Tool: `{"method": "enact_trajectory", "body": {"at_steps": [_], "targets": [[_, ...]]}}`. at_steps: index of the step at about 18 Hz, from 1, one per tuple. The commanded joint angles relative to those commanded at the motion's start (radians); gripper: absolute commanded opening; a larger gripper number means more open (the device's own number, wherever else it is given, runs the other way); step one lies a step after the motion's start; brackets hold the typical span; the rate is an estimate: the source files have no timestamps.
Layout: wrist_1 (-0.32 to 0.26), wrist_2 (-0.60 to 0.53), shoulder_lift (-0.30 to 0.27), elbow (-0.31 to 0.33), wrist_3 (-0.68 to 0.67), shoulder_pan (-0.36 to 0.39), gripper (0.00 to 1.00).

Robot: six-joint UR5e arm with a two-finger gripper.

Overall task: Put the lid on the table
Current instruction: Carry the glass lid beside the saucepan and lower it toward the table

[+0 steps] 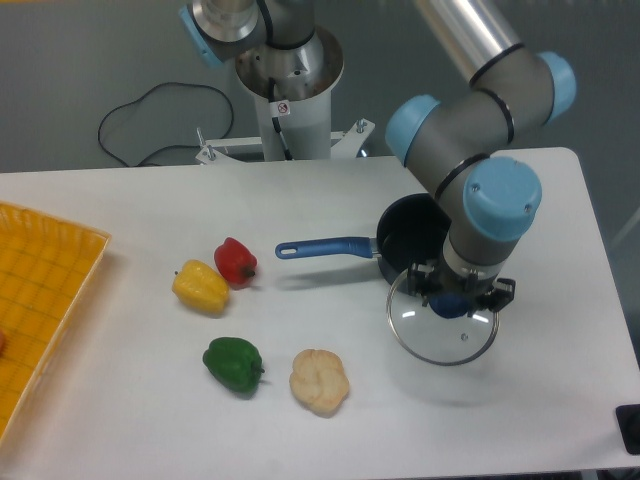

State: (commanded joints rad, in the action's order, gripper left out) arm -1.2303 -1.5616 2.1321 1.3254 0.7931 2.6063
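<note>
From my station I saw the gripper (455, 300) right of centre in the frame, hanging from the arm's blue-capped wrist, its fingers clamped on the dark blue knob of the lid (442, 320). The lid was off the saucepan (415, 237) and sat just below it in the picture, its upper edge overlapping the pan's near rim from my angle. A soft shadow lay on the table (560, 390) under and to the lower right of the glass disc; I could not tell whether the rim touched the surface. The disc looked close to level, with bright glints on either side of the knob.

The saucepan stood open, its dark inside showing, its blue handle pointing left toward the middle of the frame. Left of centre I had a red pepper (236, 261) touching a yellow pepper (201, 286). Below them, a green pepper (234, 363) lay near a pale bread roll (319, 380), with a small gap between the two. A yellow grid tray (40, 290) ran off the left edge. At the top, the arm's base column (288, 95) stood behind the table, and a black cable (150, 110) looped on the grey floor at upper left.
</note>
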Motion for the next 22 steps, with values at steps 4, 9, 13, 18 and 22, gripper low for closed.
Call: {"method": "enact_trajectory", "body": {"at_steps": [4,9,13,18,22], "targets": [[0.000,-0.005,0.020,-0.020,-0.009,-0.009,0.55],[0.017,-0.005,0.038,-0.020,-0.017,-0.017,0.55],[0.032,-0.014,0.055,-0.017,-0.023,-0.028,0.55],[0.038,-0.018,0.069,-0.014,-0.023,-0.032,0.55],[0.078,-0.017,0.080,-0.002,-0.023,-0.038,0.55]]}}
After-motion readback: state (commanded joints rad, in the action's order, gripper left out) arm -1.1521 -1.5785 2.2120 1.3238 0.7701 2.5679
